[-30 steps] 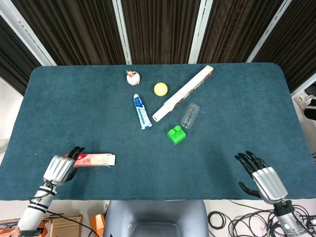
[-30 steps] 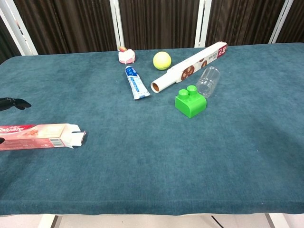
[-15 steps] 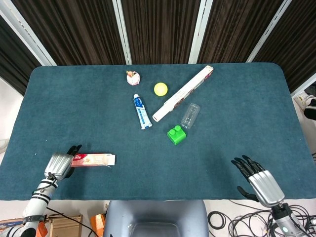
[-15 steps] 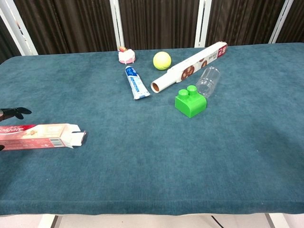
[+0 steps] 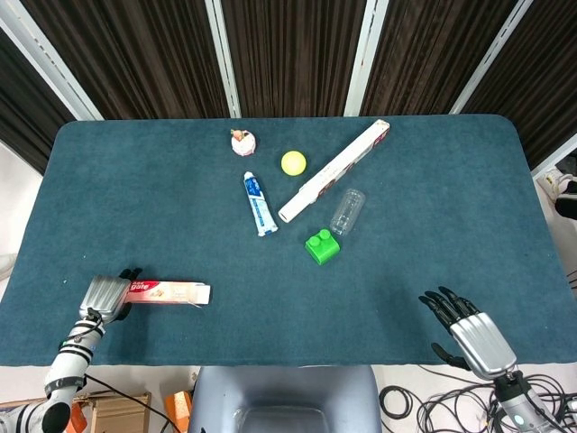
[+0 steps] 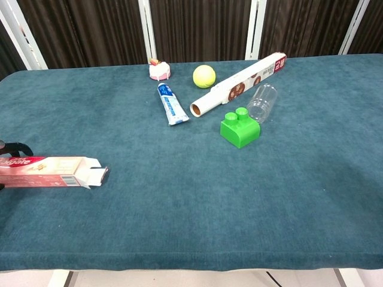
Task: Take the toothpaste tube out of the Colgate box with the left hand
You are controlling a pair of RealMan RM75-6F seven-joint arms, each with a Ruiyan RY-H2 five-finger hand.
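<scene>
The Colgate box (image 6: pixel 51 171) lies flat at the left edge, flaps open rightward. The toothpaste tube (image 6: pixel 172 103) lies well apart, near a yellow ball (image 6: pixel 204 76) and green block (image 6: pixel 240 127).

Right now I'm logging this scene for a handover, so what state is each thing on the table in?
Colgate box: lying flat, right end flap open, left end under the left hand.
Toothpaste tube: lying flat, capped, apart from the box.
Clear bottle: on its side.
Wrap roll box: lying flat.
Green block: studs up.
Right hand: fingers spread, holding nothing.
</scene>
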